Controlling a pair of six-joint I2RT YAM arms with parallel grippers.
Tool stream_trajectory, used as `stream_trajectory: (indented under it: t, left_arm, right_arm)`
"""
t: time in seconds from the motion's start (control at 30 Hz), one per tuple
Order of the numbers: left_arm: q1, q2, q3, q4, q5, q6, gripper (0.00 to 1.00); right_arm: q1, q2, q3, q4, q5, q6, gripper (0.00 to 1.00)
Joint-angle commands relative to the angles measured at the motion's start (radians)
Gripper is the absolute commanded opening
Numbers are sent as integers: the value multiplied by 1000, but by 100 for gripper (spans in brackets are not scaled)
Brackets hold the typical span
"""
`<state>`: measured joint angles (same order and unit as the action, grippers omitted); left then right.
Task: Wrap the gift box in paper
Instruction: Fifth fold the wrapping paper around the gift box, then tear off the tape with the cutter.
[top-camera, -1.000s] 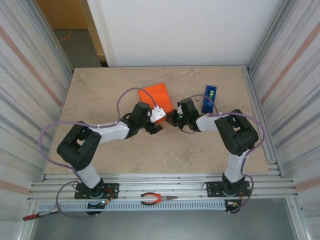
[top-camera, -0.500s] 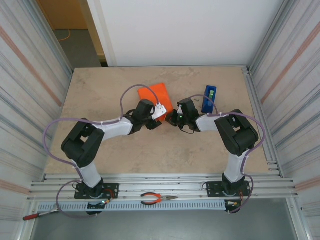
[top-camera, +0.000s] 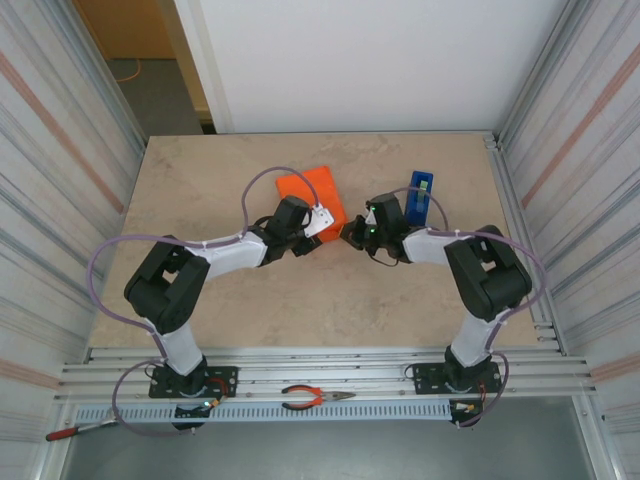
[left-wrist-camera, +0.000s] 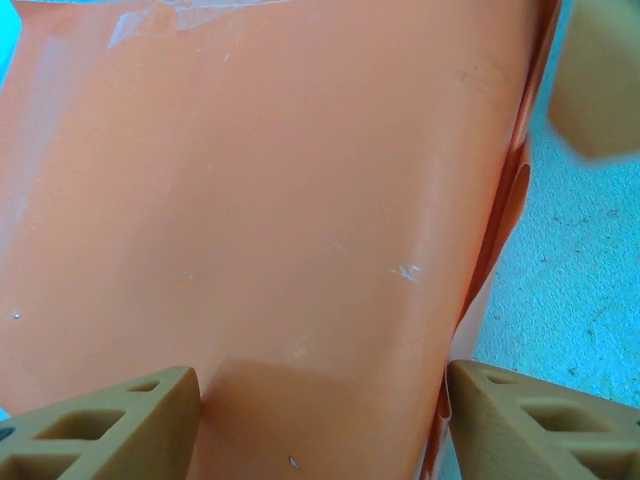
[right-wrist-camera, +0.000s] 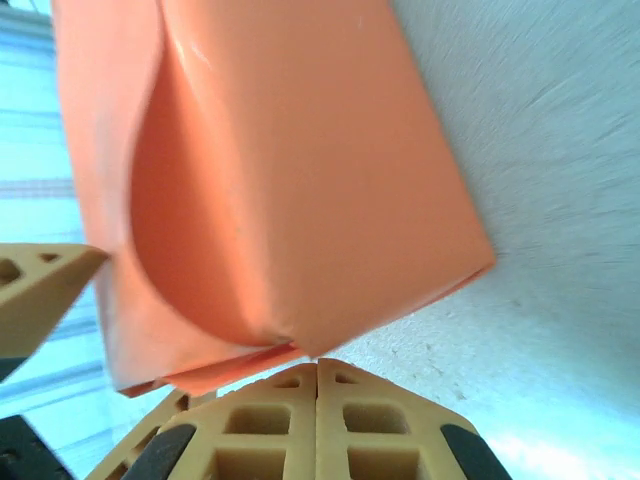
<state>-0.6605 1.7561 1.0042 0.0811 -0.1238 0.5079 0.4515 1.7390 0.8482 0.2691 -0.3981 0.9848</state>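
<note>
Seen from overhead: a beige tabletop (top-camera: 330, 300) between ribbed metal walls, with both arms bent inward toward its middle. Between the arms, on the far half, the gift box (top-camera: 312, 190), lying flat and clad in orange paper (right-wrist-camera: 100, 150). Beside the right arm's wrist, a blue tape dispenser (top-camera: 420, 195), well apart from the box. On the rail at the near edge, red-handled pliers (top-camera: 315, 397).

Seen from the left wrist: the box's smooth orange top close up, with a glossy clear strip at its far edge. Left pincer (left-wrist-camera: 320, 420) spread wide, one tan finger at either side of the box; impossible to tell whether touching.

Seen from the right wrist: the box's end, with the paper bulging in a hollow fold and a loose flap below. Right pincer (right-wrist-camera: 318, 385) closed tight, fingertips together just under that flap's edge, holding nothing.
</note>
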Motion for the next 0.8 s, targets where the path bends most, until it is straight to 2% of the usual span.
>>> stream_trajectory:
  t: [0.0,0.07,0.2,0.3,0.5,0.77]
  left_arm:
    - [7,13,21,-33,19,-21,66]
    - [10,12,22,-35,22,-23,65]
    - [12,13,24,-38,26,-27,65]
    - [12,12,24,-41,27,-31,64]
    - [11,13,27,-43,27,-34,64]
    - [12,14,29,-49,24,-39,64]
  right_arm:
    - [-72,-119,-42,-90,8,-37,5]
    - [-124,-189,-48,-164,28,-73,12]
    - [-253,-314,-15,-347,96,-166,32]
    - [-381,-350,4,-396,55,-195,41]
    - [-583,-260,74,-387,-145,-214,44]
    - [-649,-98,149,-341,-231,-223,44]
